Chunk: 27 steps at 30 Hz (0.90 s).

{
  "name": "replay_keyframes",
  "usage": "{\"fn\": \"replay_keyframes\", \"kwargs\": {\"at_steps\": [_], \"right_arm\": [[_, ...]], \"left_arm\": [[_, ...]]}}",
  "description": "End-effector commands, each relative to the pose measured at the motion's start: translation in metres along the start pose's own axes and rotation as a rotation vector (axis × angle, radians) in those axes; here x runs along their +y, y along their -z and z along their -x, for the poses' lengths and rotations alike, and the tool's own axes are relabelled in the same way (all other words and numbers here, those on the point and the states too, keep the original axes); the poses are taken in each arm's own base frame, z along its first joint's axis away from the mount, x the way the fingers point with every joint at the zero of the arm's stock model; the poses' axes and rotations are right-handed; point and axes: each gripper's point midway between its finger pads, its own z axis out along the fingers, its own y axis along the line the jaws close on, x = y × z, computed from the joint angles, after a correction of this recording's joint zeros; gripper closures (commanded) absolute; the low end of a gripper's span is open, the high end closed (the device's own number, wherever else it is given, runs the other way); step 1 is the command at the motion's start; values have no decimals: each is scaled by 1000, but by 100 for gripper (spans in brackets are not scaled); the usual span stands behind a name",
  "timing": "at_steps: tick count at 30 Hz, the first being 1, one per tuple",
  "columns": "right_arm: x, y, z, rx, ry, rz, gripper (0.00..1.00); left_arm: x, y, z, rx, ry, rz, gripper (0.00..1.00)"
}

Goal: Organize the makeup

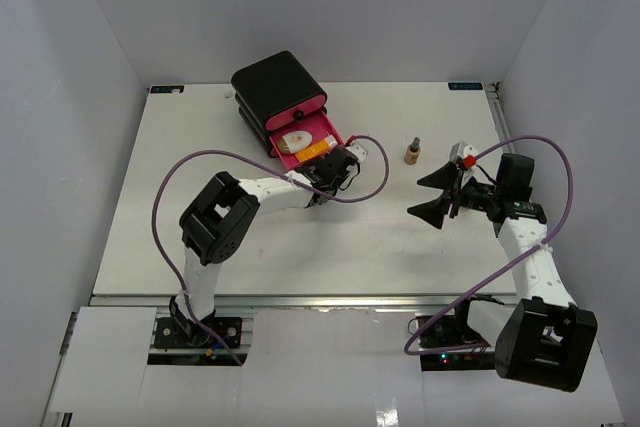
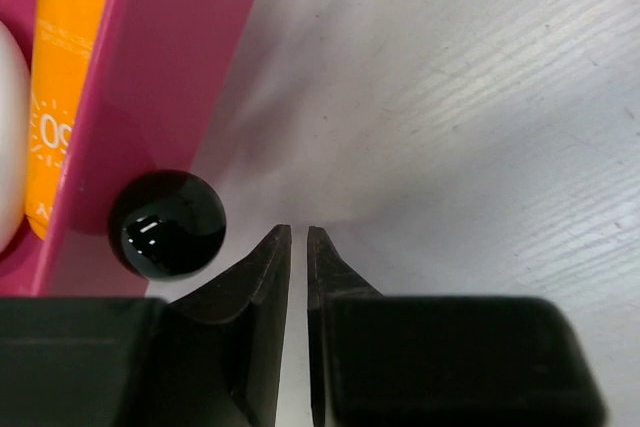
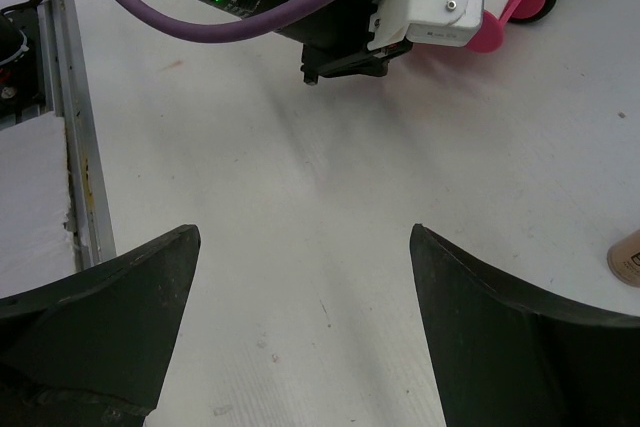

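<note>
Bench (image 1: pixel 300 257): white. Black box (image 1: pixel 278 85) at rear centre, with one pink drawer (image 1: pixel 333 128) standing open.

Left tool (image 2: pixel 298 237) is closed on nothing, tips low over the bench just beside the drawer front, near its black knob (image 2: pixel 167 223). Right tool (image 3: pixel 303 232) is wide open and empty, above bare bench.

Orange squeeze tube (image 2: pixel 60 97) lies inside the open drawer, along its front wall. Tan dark-capped bottle (image 1: pixel 412 152) stands upright on the bench, right of the drawer and apart from both tools.

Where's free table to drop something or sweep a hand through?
Free: the table left of the left arm; the middle, between left claw and right claw; far-right corner behind the tan bottle. Crowded: by the open pink drawer, left claw shut beside its knob.
</note>
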Motion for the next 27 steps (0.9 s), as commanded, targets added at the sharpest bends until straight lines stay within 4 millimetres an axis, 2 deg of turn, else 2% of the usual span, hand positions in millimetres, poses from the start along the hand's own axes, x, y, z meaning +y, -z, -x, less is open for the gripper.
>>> {"fn": "replay_keyframes", "kwargs": {"at_steps": [1, 7, 13, 19, 27], "right_arm": [[0, 1, 4, -20, 22, 13, 8], [-2, 1, 3, -21, 11, 12, 8], [-4, 4, 3, -28, 6, 5, 8], [-5, 5, 3, -30, 0, 0, 8], [-6, 7, 3, -32, -5, -5, 8]], "left_arm": [[20, 3, 19, -52, -28, 86, 74], [31, 2, 26, -78, -74, 141, 68], [56, -6, 31, -75, -113, 254, 54], [84, -7, 47, -94, -73, 291, 42], [107, -14, 62, -103, -21, 285, 39]]}}
